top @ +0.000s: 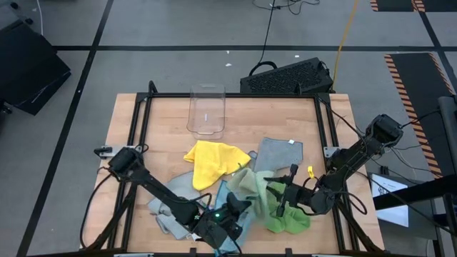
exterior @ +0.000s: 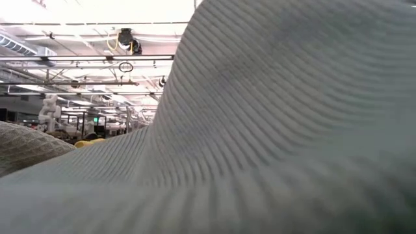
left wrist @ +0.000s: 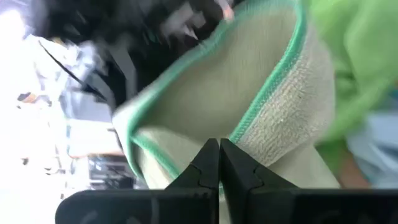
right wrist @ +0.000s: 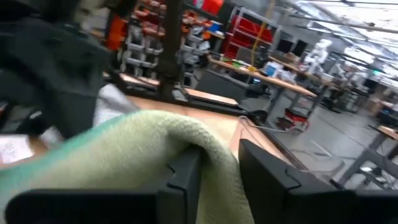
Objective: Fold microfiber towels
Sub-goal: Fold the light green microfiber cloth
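Observation:
Several microfiber towels lie bunched at the table's near middle: a yellow one (top: 211, 163), a grey one (top: 278, 153), a bright green one (top: 287, 216), a light blue one (top: 227, 194) and another grey one (top: 164, 212). A pale green towel (top: 248, 182) with a green hem is raised between my two grippers. My left gripper (top: 239, 207) (left wrist: 219, 149) is shut on it. My right gripper (top: 277, 194) (right wrist: 221, 174) has its fingers parted with the towel between them. In the low view a grey cloth (exterior: 260, 130) right at the camera hides all but the upper left. My left gripper pinches the pale green towel at its green-hemmed edge (left wrist: 244, 127) between the two fingertips. It comes slanting from the table's near left. The cloth spreads away from the fingers, folded over on itself. My right gripper comes about level from the table's right. A rounded fold of the pale green towel (right wrist: 199, 140) lies in the gap and drapes over one finger (right wrist: 186, 177). Whether the other finger touches it, I cannot tell.
A clear plastic bin (top: 206, 111) stands at the table's far middle. A black keyboard-like object (top: 285, 77) sits beyond the far edge. Black frame rails (top: 139, 121) run along the table's sides. Bare wood shows at the far left and right of the bin.

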Controlling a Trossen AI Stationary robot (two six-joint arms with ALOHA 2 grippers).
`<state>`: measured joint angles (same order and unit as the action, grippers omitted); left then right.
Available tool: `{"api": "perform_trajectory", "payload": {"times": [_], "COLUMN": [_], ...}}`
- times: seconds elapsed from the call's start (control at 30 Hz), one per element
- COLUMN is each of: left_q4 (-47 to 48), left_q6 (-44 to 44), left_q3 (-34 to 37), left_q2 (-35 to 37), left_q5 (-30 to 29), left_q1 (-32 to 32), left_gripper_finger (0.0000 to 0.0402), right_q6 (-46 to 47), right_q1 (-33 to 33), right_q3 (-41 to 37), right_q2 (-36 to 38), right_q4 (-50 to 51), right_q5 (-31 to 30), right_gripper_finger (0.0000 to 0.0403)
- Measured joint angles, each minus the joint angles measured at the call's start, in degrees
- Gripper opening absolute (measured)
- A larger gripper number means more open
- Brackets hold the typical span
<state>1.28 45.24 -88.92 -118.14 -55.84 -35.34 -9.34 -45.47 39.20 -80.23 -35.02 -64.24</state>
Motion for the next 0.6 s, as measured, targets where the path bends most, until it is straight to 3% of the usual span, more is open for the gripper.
{"api": "perform_trajectory", "payload": {"times": [0.17, 0.27, 0.43, 0.6], "left_q4": [11.17, 15.13, 15.78, 17.33], "left_q6": [-10.97, -14.57, -15.64, -17.2], "left_q3": [0.0, 0.0, 0.04, 0.04], "left_q2": [2.59, 3.04, 3.13, 3.13], "left_q5": [-0.32, -0.37, -0.19, 0.21], "left_q1": [0.01, -0.1, -0.12, -0.12], "left_gripper_finger": [0.0007, 0.0004, 0.0008, 0.0007], "right_q6": [3.38, 5.89, 9.67, 11.84], "right_q1": [-0.18, -0.17, -0.18, -0.35], "right_q3": [0.0, 0.0, 0.0, 0.0], "right_q2": [0.0, -0.02, -0.03, 0.28], "right_q4": [4.31, 6.39, 7.63, 9.41], "right_q5": [2.19, 7.03, 15.1, 16.47], "right_gripper_finger": [0.0121, 0.0123, 0.0124, 0.0124]}}
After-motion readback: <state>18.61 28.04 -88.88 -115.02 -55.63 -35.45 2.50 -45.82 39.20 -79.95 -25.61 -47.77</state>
